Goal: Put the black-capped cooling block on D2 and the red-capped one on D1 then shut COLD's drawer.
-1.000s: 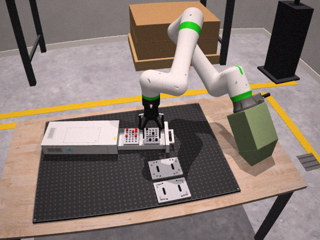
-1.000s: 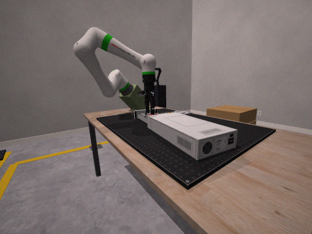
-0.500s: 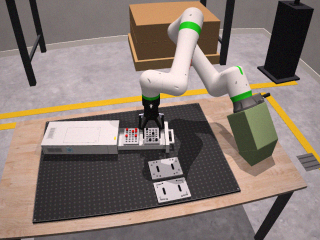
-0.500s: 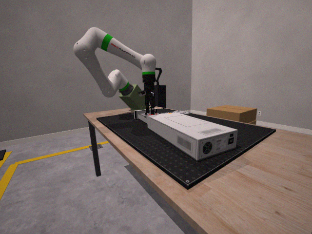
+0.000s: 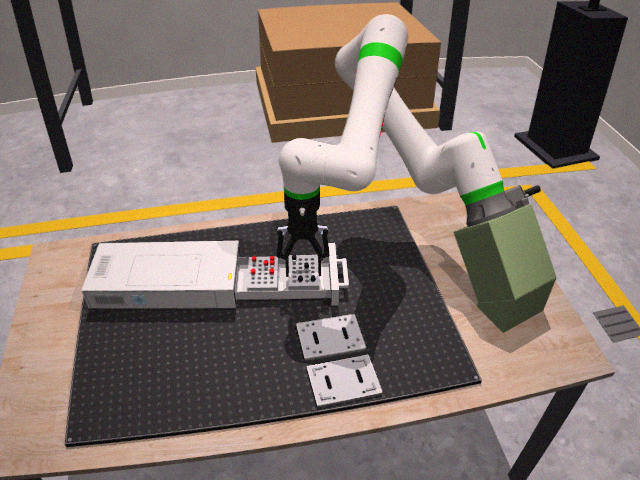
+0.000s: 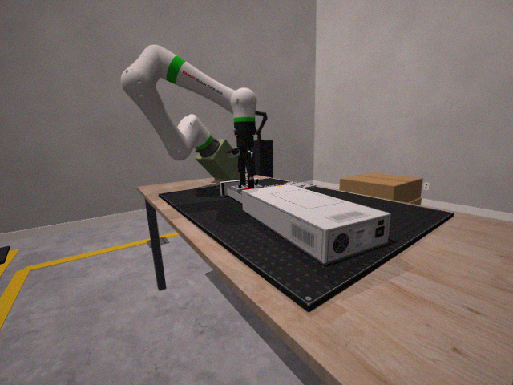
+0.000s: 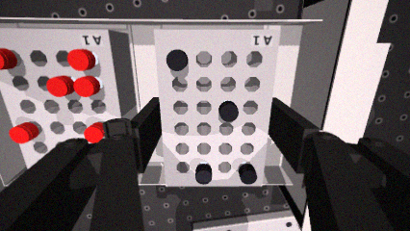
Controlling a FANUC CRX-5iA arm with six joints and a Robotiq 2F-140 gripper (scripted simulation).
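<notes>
White cooler COLD (image 5: 160, 266) (image 6: 306, 207): on a black perforated board (image 5: 180, 361) (image 6: 264, 244) on the wooden table (image 5: 31, 351) (image 6: 447, 298), toward the table's left edge as the top view shows it.
Drawer (image 5: 334, 289) (image 6: 235, 192) (image 7: 289, 55): open, extending from COLD toward the table's right edge; contains both cooling blocks, side by side and apart.
Black-capped block (image 5: 303, 285) (image 7: 192, 140): in the drawer, at the handle end; four black caps visible in the wrist view, one at a corner near the "A1" lettering, one mid-block, two in the row farthest from the lettering.
Red-capped block (image 5: 262, 284) (image 7: 63, 39): in the drawer, at the COLD end; six red caps visible in the wrist view.
Jaws (image 5: 303, 254) (image 6: 247, 186): pinching the black-capped block by two opposite sides.
Lamp (image 5: 230, 276): lit yellow, on COLD's top.
Slot D1 (image 5: 330, 341): between the drawer and D2; holds no block.
Slot D2 (image 5: 343, 384): beyond D1, nearer the table's front edge; holds no block.
</notes>
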